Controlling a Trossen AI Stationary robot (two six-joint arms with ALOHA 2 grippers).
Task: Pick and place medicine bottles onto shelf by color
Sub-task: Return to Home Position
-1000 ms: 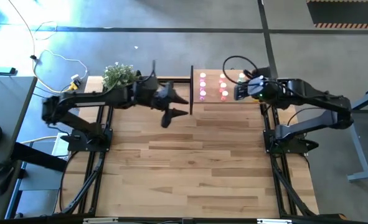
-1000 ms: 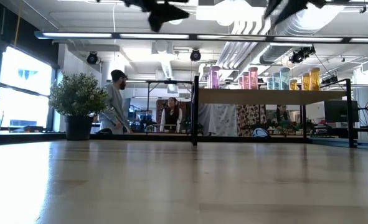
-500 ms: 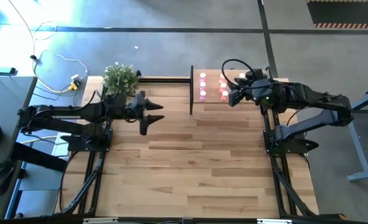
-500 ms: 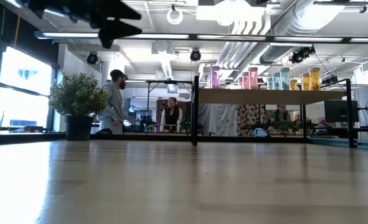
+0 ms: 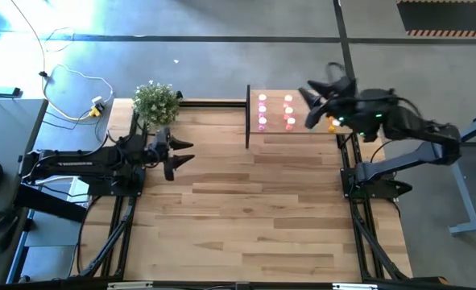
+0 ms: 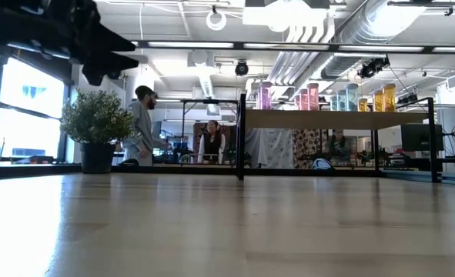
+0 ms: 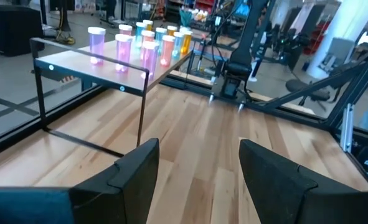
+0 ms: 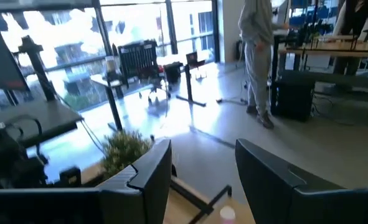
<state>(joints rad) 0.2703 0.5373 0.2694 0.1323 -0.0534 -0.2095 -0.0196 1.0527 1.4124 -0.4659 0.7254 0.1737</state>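
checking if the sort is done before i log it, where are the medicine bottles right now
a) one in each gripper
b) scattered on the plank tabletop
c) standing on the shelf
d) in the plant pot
c: the medicine bottles stand in rows on the shelf, and the left gripper and right gripper are both open with nothing between them.

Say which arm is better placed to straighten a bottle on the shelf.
Likely right. The right gripper, open, is above the shelf's right end, near the medicine bottles; the left gripper sits by the plant, away from the shelf.
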